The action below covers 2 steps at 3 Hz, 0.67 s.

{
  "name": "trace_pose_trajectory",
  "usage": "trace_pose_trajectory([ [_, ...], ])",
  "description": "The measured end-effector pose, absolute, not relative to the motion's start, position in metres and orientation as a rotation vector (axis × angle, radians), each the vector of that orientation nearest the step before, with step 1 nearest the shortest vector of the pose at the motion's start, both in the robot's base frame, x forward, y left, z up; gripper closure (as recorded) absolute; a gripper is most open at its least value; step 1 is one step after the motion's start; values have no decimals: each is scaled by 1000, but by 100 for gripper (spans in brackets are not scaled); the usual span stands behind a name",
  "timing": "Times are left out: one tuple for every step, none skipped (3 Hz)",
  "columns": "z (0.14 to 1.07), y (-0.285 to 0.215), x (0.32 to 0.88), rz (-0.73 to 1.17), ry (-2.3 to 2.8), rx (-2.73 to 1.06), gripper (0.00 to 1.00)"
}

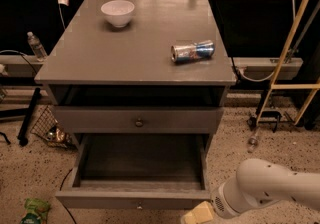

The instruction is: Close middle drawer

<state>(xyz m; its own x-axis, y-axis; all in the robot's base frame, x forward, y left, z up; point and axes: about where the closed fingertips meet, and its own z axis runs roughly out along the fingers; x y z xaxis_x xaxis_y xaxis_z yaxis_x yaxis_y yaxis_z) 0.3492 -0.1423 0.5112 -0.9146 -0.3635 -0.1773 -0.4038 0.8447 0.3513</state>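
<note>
The middle drawer (140, 199) is pulled far out at the bottom of the grey cabinet (135, 58). It is empty, and its flat front has a small round knob (139, 205). Above it the top drawer (137, 120), with the bigger knob, is closed. The lowest drawer is hidden. My gripper (197, 215) shows as a pale yellow tip at the bottom edge, just below the middle drawer's front right corner. My white arm (265, 188) comes in from the lower right.
A white bowl (117, 12) and a crushed can (192, 51) lie on the cabinet top. A wire basket (50, 130) and a bottle (36, 45) are on the left. A yellow frame (292, 48) stands on the right, and green litter (32, 210) is on the floor.
</note>
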Motion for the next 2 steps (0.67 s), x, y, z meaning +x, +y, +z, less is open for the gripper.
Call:
trace_pose_trajectory([
  [485,-149,348,566,2975,-522,0],
  [463,-149,346,560,3021,-488,0],
])
